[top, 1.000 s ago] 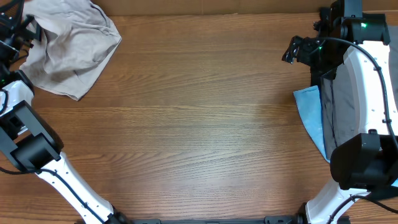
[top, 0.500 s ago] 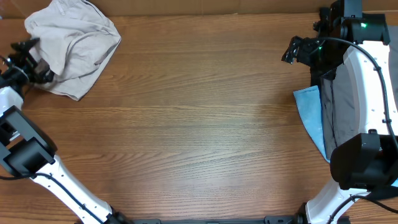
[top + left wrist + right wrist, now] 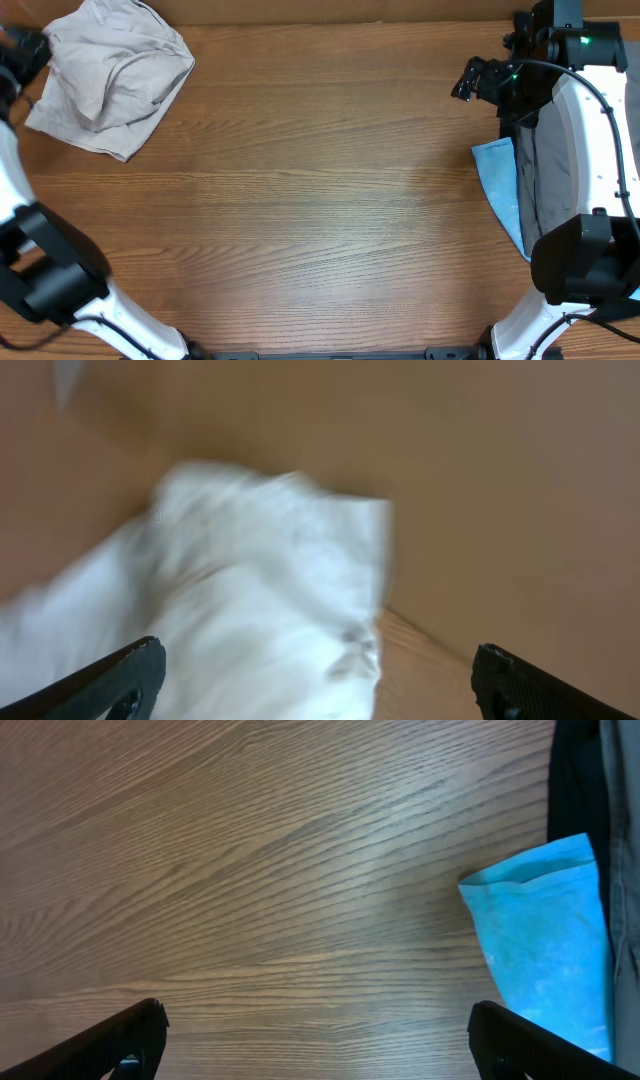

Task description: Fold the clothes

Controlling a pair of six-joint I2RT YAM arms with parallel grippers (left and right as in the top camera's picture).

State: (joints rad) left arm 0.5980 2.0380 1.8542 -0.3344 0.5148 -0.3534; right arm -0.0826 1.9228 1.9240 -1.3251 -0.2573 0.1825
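Note:
The clothes lie in two places. A crumpled pale beige garment [image 3: 110, 75] sits at the table's far left corner and shows blurred and pale [image 3: 250, 590] in the left wrist view. My left gripper [image 3: 24, 52] hovers at that garment's left edge, open [image 3: 320, 680], with nothing gripped. At the right edge lie a light-blue piece [image 3: 498, 180] [image 3: 545, 940], a grey piece [image 3: 545, 170] and a black one [image 3: 575, 780], partly under my right arm. My right gripper [image 3: 476, 80] hangs open [image 3: 318, 1040] over bare wood, left of the blue piece.
The wooden table [image 3: 320, 200] stretches between the two heaps. A cardboard-coloured wall [image 3: 500, 480] rises behind the beige garment. My white right arm [image 3: 590, 130] covers much of the right-hand pile.
My left gripper moved a little sideways and slightly lower, staying above the table at the beige garment's left edge; the left wrist view is motion-blurred. The right arm has not moved.

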